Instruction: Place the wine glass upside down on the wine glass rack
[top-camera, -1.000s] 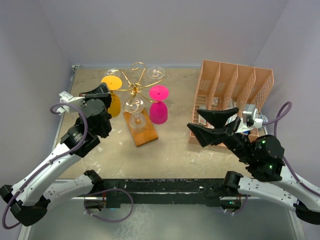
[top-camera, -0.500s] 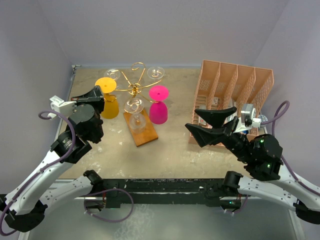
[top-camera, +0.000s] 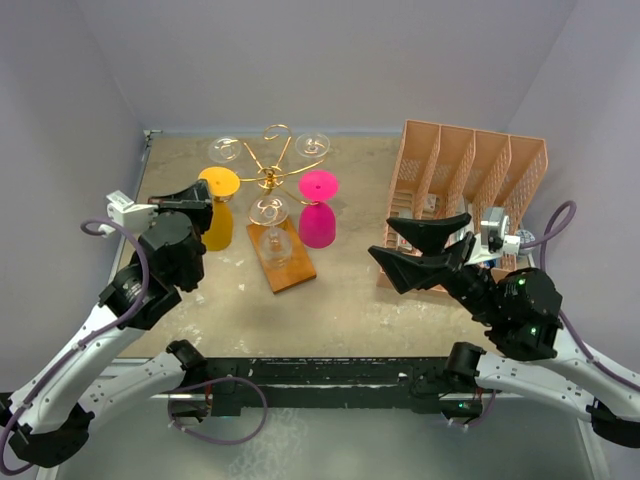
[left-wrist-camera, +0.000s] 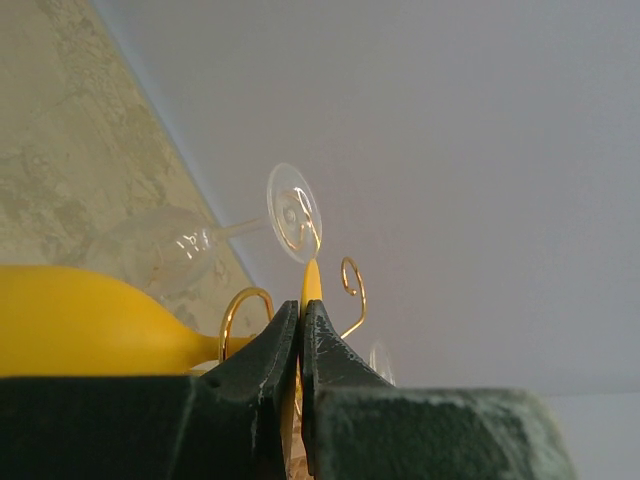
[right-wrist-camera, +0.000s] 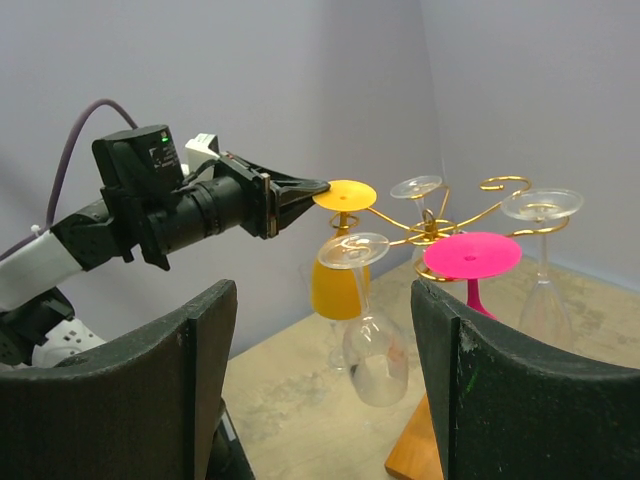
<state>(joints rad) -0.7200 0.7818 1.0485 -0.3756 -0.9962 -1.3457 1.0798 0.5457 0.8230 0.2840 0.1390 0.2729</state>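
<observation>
The gold wire rack (top-camera: 268, 178) stands on its wooden base (top-camera: 285, 265) at the back middle. A yellow wine glass (top-camera: 218, 222) hangs upside down at the rack's left side, its stem inside a gold loop (left-wrist-camera: 245, 305). My left gripper (top-camera: 203, 196) is shut on the edge of the glass's flat foot (left-wrist-camera: 311, 282); the right wrist view shows this too (right-wrist-camera: 345, 193). A pink glass (top-camera: 318, 212) and clear glasses (top-camera: 268, 228) hang upside down on other arms. My right gripper (top-camera: 425, 250) is open and empty, well to the right of the rack.
A salmon-pink slotted organizer (top-camera: 470, 185) stands at the back right, just behind my right gripper. Two more clear glasses hang at the back of the rack (top-camera: 312, 146), (top-camera: 224, 151). Grey walls close in the back and both sides.
The left arm has drawn back toward the near left, its gripper still shut on the yellow foot, which shifted slightly nearer. The right arm has barely moved.
</observation>
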